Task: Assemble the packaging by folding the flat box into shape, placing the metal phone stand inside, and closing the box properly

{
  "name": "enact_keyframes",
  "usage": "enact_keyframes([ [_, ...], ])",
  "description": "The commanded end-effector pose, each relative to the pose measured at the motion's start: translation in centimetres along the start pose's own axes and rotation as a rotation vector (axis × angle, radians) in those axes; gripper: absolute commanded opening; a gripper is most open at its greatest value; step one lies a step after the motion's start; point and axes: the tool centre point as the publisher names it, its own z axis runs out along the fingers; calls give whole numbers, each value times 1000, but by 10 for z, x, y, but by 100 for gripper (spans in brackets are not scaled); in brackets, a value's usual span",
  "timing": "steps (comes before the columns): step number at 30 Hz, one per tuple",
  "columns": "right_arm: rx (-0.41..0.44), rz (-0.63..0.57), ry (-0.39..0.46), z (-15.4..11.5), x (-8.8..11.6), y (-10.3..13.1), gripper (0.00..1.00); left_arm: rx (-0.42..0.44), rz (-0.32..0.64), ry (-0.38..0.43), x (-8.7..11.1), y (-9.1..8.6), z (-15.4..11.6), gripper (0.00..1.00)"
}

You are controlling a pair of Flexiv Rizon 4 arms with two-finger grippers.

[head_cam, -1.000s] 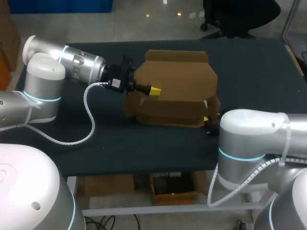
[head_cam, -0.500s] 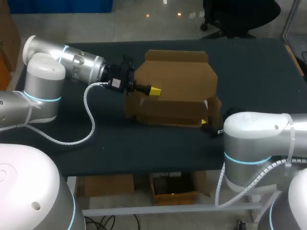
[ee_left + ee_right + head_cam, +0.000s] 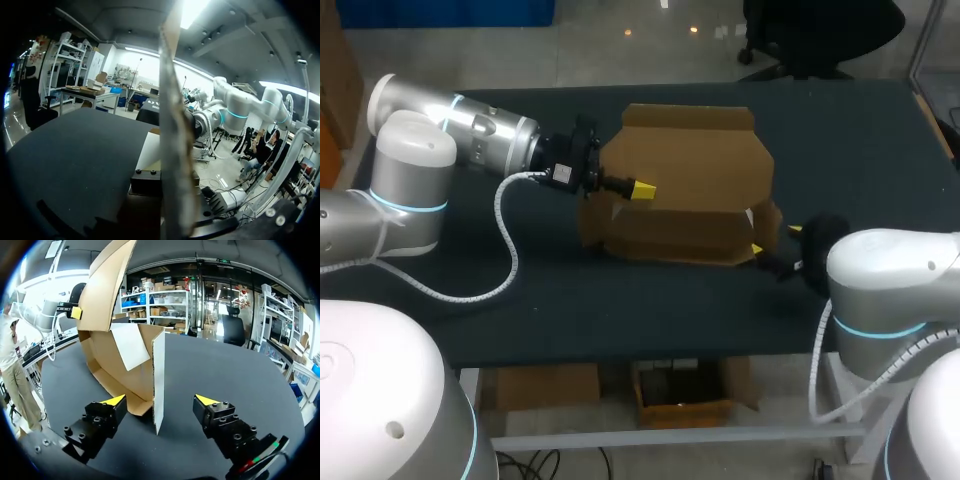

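The brown cardboard box (image 3: 685,185) stands half-folded in the middle of the dark table, its lid panel raised. My left gripper (image 3: 642,189) comes in from the left and is shut on the box's upper left panel. In the left wrist view that panel's edge (image 3: 172,150) runs straight up from between the fingers. My right gripper (image 3: 159,400) is open at the box's right end. The narrow side flap (image 3: 159,382) stands upright just ahead of the gap, touching neither yellow tip. In the head view the right gripper (image 3: 770,245) sits by the box's lower right corner. No phone stand is visible.
The dark table top (image 3: 570,290) stretches around the box. My left arm's white cable (image 3: 505,245) loops over the table at the left. My right arm's elbow (image 3: 890,285) hangs over the table's front right corner.
My right arm has swung a little to the right, its gripper still by the box. Its gripper has opened and stands off the side flap. The left arm and box have not moved.
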Motion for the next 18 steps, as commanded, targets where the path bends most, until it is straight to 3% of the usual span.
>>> enact_keyframes([
  [1, 8, -4, 120, -1, -4, 4, 75, 0, 0, 3, -2, 3, 2, 0],
  [9, 7, -17, 161, 7, -3, 3, 53, 0, 0, 3, -2, 3, 2, 0],
  [18, 17, -25, 193, 26, 0, 1, 58, 0, 0, 3, -2, 3, 2, 0],
])
